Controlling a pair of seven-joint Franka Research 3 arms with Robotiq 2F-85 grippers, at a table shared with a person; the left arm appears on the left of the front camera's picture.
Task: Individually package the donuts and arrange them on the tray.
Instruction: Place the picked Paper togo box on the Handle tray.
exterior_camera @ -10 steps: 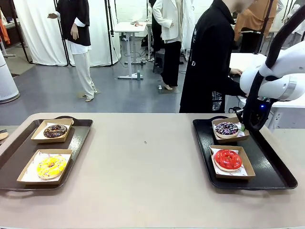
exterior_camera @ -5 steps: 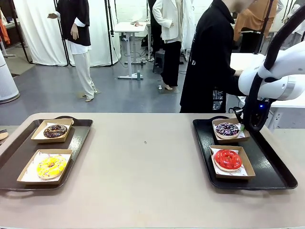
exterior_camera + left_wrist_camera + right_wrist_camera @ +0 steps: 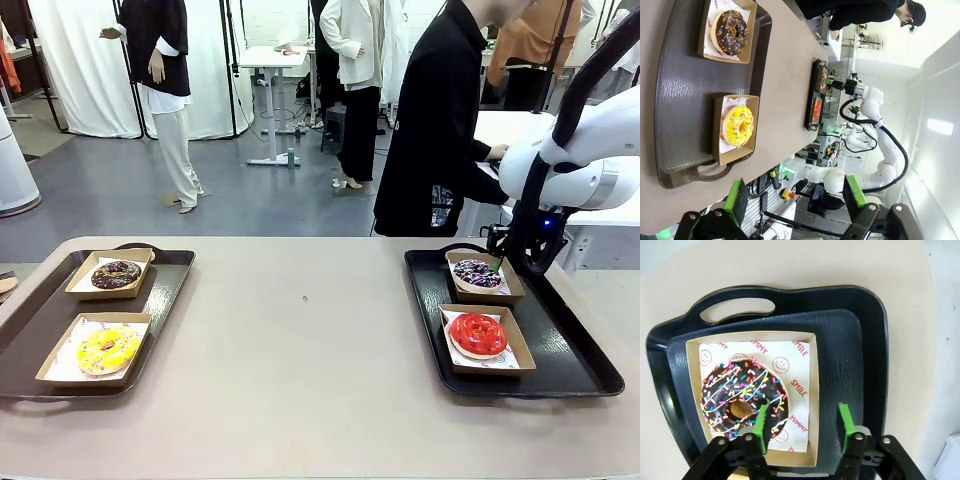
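Table: sprinkled donut (image 3: pixel 742 402) is boxed on the right tray (image 3: pixel 840 340) (far slot); right gripper (image 3: pixel 801 425) is spread, straddling the box edge (image 3: pixel 813 390); left gripper (image 3: pixel 792 199) is spread, nothing held.

Four donuts (image 3: pixel 477 333) (one per box (image 3: pixel 95 350)), four boxes, two trays (image 3: pixel 570 340).

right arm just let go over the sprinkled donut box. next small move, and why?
Probably lift the right gripper straight up and away. Its jaws stand open, straddling the side wall of the box, one pad over the sprinkled donut, which sits inside the box on the right tray. All four donuts look boxed on trays, so nothing seems left to place.
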